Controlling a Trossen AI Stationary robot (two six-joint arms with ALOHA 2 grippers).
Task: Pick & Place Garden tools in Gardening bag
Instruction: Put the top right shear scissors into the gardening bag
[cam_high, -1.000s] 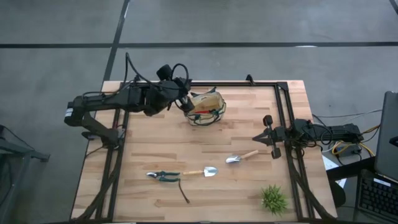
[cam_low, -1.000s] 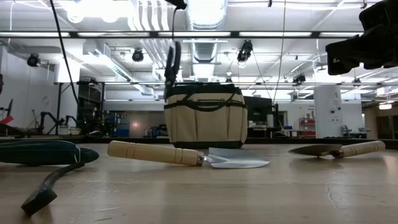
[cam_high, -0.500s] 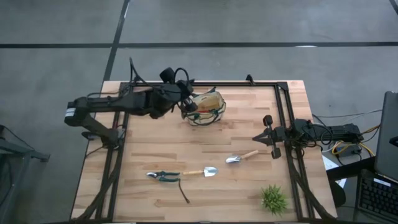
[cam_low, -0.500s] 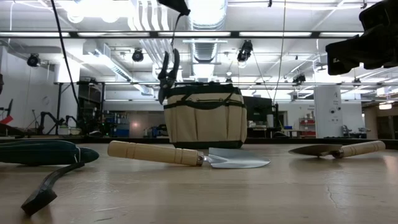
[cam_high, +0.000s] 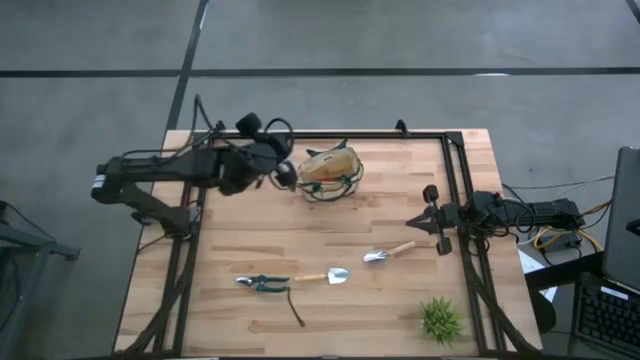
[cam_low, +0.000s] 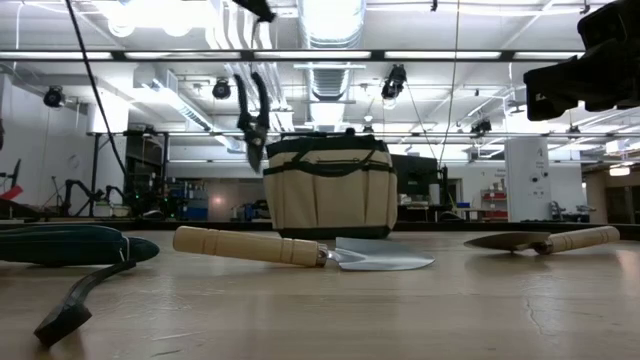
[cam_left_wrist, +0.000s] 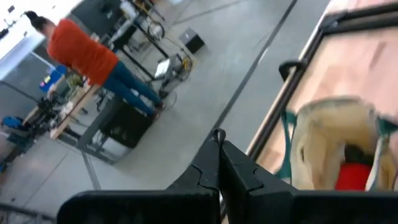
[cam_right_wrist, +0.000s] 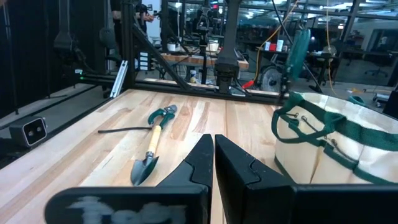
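The tan gardening bag (cam_high: 332, 170) with green trim stands upright on its base at the table's far middle. A red item (cam_left_wrist: 353, 176) shows inside it. My left gripper (cam_high: 286, 175) hangs shut on a green-handled tool in the air just left of the bag (cam_low: 330, 190), its fingers (cam_low: 250, 118) pointing slantwise down. Two wooden-handled trowels (cam_high: 335, 276) (cam_high: 388, 253) and green-handled pruners (cam_high: 262, 284) lie flat on the near half of the table. My right gripper (cam_high: 412, 222) rests shut by the right edge, holding nothing.
A dark strap-like piece (cam_high: 296, 313) lies near the pruners, close to the near edge. A green spiky plant (cam_high: 440, 320) stands at the near right corner. Black frame rails (cam_high: 455, 180) run along the table's sides. A person in an orange top (cam_left_wrist: 81, 53) stands beyond the table.
My left gripper, shut throughout, has drawn back from over the bag's left rim toward the table's left edge and sunk a little. Its fingers now hang clear beside the bag. The bag and the tools on the table have stayed in place.
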